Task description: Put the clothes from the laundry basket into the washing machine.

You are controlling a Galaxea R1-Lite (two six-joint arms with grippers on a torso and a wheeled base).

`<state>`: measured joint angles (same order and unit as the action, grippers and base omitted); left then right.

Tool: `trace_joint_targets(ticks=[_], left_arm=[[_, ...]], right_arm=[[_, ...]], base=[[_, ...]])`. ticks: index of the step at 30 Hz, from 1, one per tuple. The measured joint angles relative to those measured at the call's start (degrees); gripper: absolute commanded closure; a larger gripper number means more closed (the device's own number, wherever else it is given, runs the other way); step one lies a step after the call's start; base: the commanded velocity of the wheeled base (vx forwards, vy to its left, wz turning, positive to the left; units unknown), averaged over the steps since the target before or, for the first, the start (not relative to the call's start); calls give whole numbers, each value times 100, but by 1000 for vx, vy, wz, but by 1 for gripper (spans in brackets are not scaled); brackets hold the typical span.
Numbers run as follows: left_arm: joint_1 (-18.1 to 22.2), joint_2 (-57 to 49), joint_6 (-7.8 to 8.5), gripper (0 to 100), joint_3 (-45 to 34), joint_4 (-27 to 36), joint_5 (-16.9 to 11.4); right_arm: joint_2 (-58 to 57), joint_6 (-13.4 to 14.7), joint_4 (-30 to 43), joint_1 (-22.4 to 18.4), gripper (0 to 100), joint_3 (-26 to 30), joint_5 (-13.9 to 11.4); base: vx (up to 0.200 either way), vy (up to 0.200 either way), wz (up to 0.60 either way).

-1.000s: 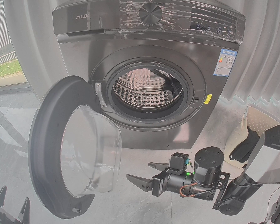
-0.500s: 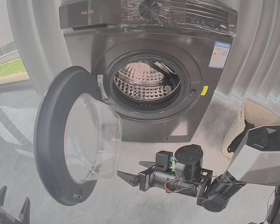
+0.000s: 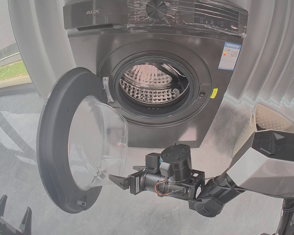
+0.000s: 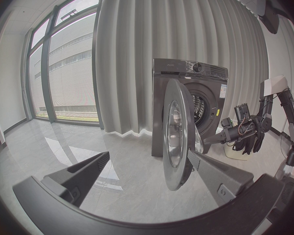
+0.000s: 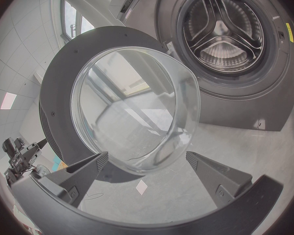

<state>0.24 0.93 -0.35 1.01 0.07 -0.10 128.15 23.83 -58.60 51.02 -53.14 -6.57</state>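
- A dark grey front-loading washing machine [image 3: 147, 66] is seen at the centre of the head frame, its round door with the bulged clear glass [image 3: 88, 141] swung wide to the lower left and its ribbed steel drum [image 3: 150, 85] lying bare
- The cream perforated plastic laundry basket [image 3: 274, 118] is set on the floor at the right edge of the head frame, beside the machine; dark clothes [image 4: 250, 144] are draped over its rim, partly hidden in the head view behind the right arm
- The right gripper [image 3: 122, 173] is held low at centre bottom of the head frame, just beside the door glass, well apart from the basket; its fingers are spread and nothing is grasped
- The left gripper [image 3: 14, 209] is parked in the lower left corner, fingers likewise released and nothing carried
- The clothes are judged to be soft, limp and light: they are expected to sag, trail and stretch out when lifted, not to hold a shape
- A hold is best taken on a bunched fold at the top of the heap, pinched deep, so that several layers are caught and little is left dangling
- Trailing ends could be snagged on the basket rim or dragged across the door seal, so a high lift is advised before the drum is approached
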Motion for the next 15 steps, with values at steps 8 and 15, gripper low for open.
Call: trace_joint_targets(ticks=[8, 15], left_arm=[[0, 0, 4, 0, 0, 2, -1], [0, 0, -2, 0, 0, -2, 0]], right_arm=[[336, 6, 564, 171, 0, -816, 17], [580, 197, 589, 295, 0, -1287, 61]], base=[[0, 0, 0], [0, 0, 0]])
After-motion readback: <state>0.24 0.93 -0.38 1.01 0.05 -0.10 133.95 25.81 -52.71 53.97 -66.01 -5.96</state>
